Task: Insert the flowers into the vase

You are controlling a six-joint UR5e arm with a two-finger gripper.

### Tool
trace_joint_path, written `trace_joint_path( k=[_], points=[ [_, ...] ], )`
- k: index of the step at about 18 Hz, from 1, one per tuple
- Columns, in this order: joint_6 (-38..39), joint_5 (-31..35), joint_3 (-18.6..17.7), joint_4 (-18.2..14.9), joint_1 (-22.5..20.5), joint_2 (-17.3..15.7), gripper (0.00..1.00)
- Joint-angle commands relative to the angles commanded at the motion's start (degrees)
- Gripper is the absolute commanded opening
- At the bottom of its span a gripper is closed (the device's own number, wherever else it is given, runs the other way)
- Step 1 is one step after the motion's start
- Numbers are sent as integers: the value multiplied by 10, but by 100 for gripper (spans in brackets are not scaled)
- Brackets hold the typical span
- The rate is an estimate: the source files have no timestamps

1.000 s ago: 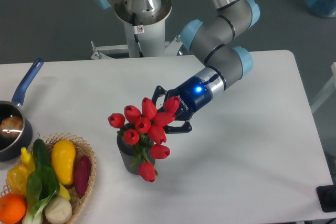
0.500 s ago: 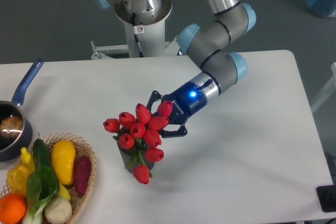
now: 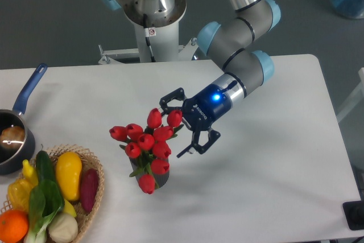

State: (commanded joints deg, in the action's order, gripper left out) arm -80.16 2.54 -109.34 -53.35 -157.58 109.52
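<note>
Gripper [image 3: 181,124] is spread wide, holding nothing; flowers [image 3: 145,143] in the vase [image 3: 160,179] look light, floppy — grab stems.

End effector [image 3: 183,123] newly open, flowers [image 3: 144,145] released

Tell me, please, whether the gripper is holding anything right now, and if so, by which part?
Nothing is held: the gripper is open beside the flowers, whose stems stand in the vase.

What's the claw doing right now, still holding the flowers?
Gripper: open, holding nothing. The flowers sit in the vase.
</note>
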Motion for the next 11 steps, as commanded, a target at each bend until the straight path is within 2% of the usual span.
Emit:
trace_joint_path(
  k=[8, 11],
  points=[
    [111, 2, 12, 0, -20, -93, 100],
    [112, 18, 5, 0, -16, -99, 100]
  ],
)
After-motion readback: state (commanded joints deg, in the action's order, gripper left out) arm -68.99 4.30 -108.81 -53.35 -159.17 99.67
